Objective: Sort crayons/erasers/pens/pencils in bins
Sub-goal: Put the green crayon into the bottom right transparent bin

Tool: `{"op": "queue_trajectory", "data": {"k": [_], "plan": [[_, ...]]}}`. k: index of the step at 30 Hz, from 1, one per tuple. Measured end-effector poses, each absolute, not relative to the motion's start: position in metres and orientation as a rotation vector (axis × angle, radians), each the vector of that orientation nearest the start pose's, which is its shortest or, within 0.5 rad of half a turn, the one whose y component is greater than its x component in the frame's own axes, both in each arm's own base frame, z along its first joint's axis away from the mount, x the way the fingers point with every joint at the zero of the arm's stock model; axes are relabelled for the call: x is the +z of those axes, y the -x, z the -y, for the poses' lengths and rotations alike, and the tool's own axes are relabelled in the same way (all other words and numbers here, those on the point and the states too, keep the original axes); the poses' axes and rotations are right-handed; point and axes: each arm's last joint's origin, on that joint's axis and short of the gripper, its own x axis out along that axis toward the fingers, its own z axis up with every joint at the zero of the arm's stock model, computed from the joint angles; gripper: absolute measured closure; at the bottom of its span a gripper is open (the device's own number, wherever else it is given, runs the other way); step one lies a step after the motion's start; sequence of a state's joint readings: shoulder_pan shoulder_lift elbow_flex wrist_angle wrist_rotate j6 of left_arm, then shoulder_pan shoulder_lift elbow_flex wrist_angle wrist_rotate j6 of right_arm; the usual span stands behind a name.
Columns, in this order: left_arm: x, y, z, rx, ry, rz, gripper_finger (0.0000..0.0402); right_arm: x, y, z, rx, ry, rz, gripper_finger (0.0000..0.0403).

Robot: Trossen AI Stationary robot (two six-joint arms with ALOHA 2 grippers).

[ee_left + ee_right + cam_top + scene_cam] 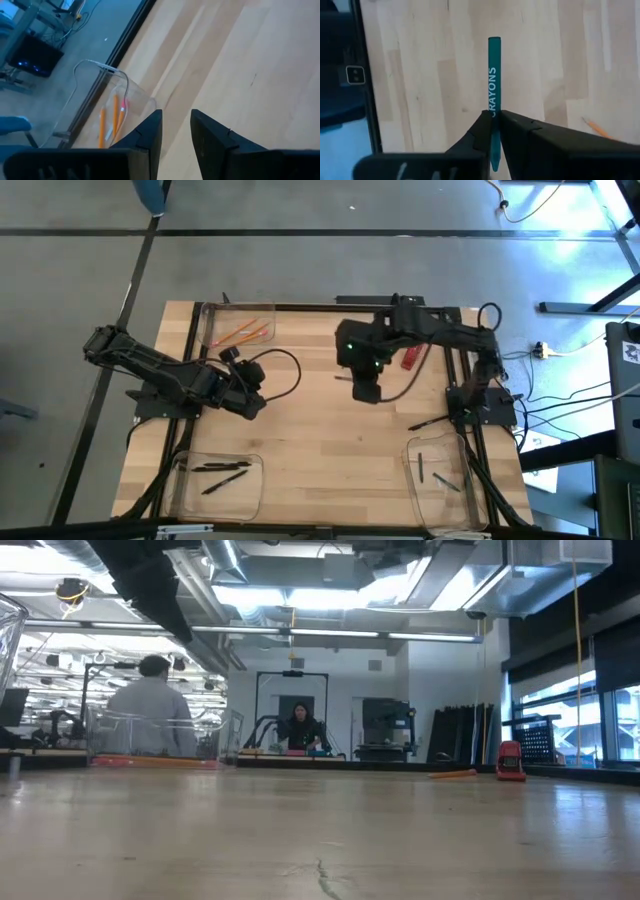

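Observation:
My right gripper [494, 125] hangs over the middle of the table [330, 440], shut on a teal crayon [493, 75] printed "CRAYONS". My left gripper [176, 131] stands open and holds nothing, at the table's left side [250, 398], beside the far-left bin [238, 330]. That clear bin holds orange pencils [116, 117] lying on its floor. The near-left bin [215, 478] holds black pens [222, 470]. The near-right bin [445, 475] holds a few short sticks. My right gripper pinches the crayon between its two fingers at a spot about a third of the way from one end [493, 114]. The fingers come steeply from above and lie across the crayon. Its longer, lettered part sticks out past the fingertips, and the crayon is lifted clear of the table.
A red block [413, 358] lies at the far right, and an orange pencil [594, 127] lies loose on the wood near it. A black pen [425, 423] lies by the right arm's base. People show in the room beyond the table [150, 705].

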State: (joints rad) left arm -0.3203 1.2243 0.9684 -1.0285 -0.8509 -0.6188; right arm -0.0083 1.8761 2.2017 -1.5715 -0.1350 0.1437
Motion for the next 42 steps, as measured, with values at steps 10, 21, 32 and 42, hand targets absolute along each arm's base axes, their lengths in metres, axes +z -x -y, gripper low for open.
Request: {"op": "queue_trajectory", "data": {"k": [10, 21, 32, 42], "plan": [[0.270, -0.216, 0.058, 0.615, -0.168, -0.783, 0.0306, 0.395, -0.295, -0.047, -0.186, -0.229, -1.289, 0.0371], [0.280, -0.230, 0.070, 0.460, -0.176, -0.672, 0.0306, 0.350, -0.210, -0.098, -0.429, -0.548, -1.330, 0.0371], [0.289, -0.241, 0.077, 0.267, -0.194, -0.598, 0.0306, 0.293, -0.165, -0.156, -0.594, -0.819, -1.480, 0.0371], [0.289, -0.241, 0.078, 0.257, -0.190, -0.601, 0.0306, 0.245, -0.140, -0.180, -0.751, -0.968, -1.498, 0.0371]]}}
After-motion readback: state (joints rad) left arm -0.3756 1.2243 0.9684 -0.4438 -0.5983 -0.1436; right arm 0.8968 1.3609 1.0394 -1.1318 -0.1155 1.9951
